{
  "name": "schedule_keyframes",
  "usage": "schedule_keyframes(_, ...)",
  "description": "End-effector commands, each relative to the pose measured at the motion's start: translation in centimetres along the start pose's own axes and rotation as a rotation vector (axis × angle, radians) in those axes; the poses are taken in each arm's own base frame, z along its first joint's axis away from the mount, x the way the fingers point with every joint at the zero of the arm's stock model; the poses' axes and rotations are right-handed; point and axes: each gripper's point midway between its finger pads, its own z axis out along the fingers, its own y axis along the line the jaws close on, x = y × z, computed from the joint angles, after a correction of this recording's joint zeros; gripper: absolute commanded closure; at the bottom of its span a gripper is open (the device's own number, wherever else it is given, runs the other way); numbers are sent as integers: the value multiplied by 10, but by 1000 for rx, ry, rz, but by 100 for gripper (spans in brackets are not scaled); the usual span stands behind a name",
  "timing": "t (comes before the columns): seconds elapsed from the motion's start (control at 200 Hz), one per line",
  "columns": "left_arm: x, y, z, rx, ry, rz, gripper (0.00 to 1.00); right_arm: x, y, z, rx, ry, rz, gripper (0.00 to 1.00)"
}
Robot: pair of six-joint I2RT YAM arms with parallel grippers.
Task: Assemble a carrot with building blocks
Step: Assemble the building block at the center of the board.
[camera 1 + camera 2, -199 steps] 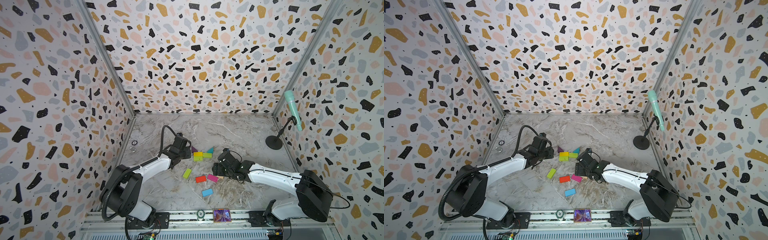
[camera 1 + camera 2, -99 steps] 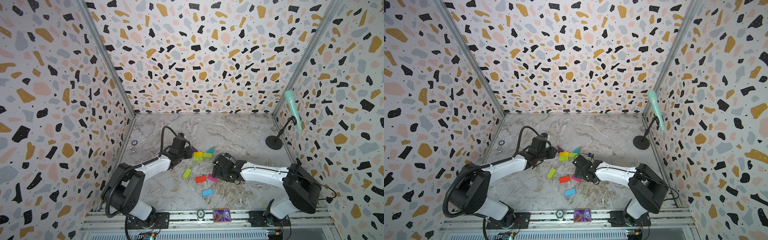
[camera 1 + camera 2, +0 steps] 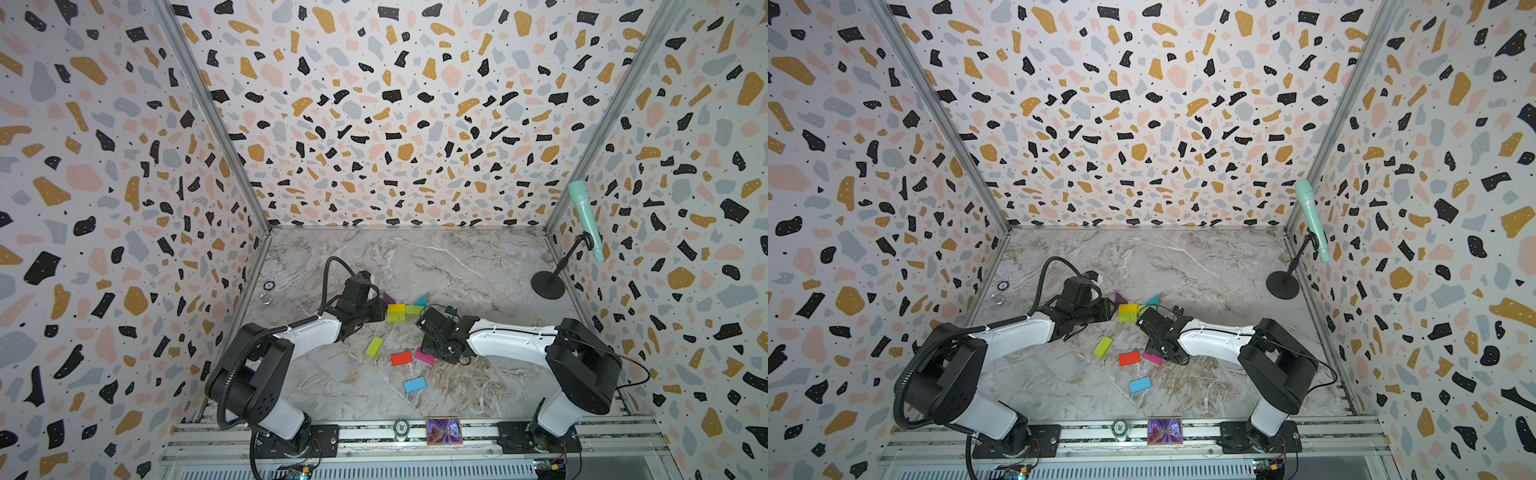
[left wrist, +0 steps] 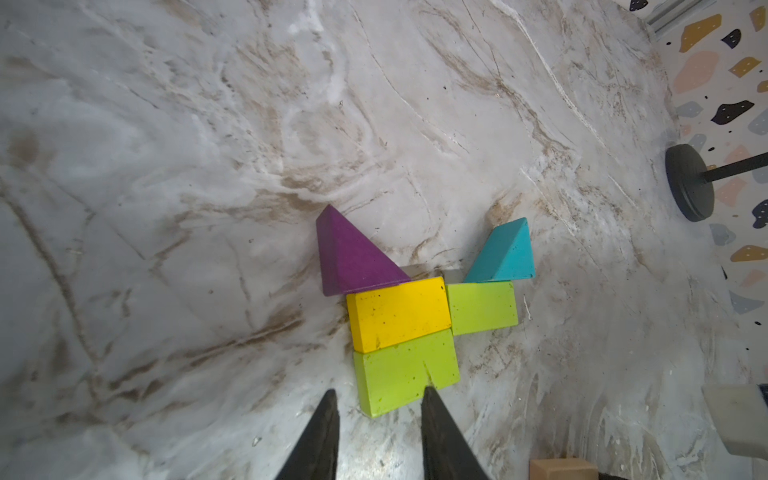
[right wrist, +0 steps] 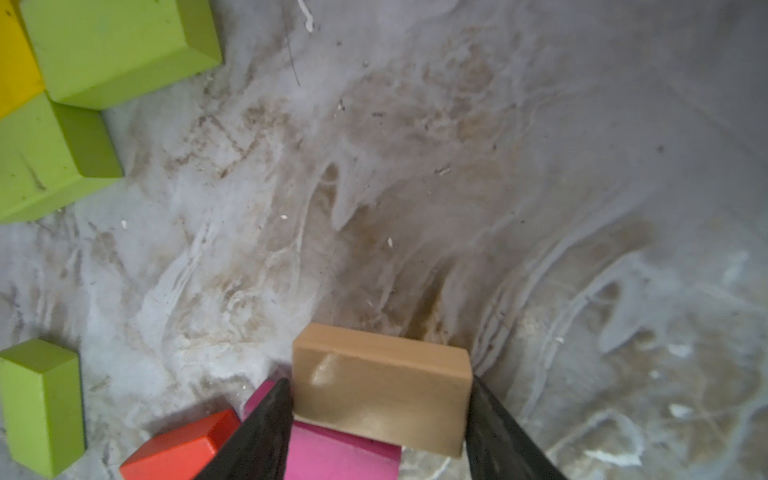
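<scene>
"20" on round disc

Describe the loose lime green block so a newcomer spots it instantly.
On the marble table, look nearer the front rail than the yellow block. The loose lime green block lies slanted beside the red block, the only lime one touching nothing.
</scene>
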Motion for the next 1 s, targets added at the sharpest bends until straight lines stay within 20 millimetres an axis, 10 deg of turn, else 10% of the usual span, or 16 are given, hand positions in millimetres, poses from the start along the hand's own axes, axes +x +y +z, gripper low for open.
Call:
schedule_keyframes(0.0, -4, -7, -1, 48, -18, -3, 65, 3, -5, 3, 42, 18, 27, 36)
schedule_keyframes(0.996, -4, -5, 2, 81, -10, -29, 65, 10, -29, 29, 251, 103, -132, 35)
